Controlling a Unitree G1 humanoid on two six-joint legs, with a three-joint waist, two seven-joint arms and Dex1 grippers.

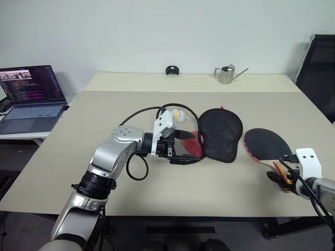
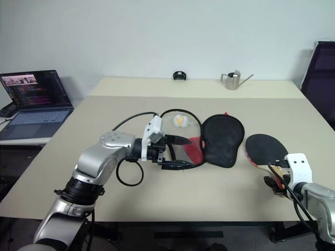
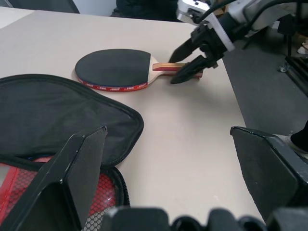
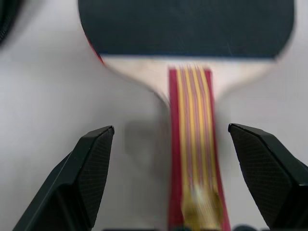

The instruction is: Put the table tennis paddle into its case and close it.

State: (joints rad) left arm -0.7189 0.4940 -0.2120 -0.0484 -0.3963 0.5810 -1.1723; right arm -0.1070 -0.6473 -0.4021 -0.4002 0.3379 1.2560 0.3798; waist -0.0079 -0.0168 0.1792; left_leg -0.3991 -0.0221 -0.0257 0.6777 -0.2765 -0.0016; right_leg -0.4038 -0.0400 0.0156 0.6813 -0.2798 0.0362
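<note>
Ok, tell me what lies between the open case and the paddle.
Only bare table: the left eye view shows an open strip separating the case from the paddle.

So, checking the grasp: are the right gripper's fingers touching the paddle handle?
Apart. In the right wrist view both fingers stand wide of the paddle handle, with bare table visible on each side.

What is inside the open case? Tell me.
No paddle. The case lies unzipped with its black flap folded back, showing red lining and a mesh pocket. The left pincer covers part of the inside. The paddle lies on the table.
</note>
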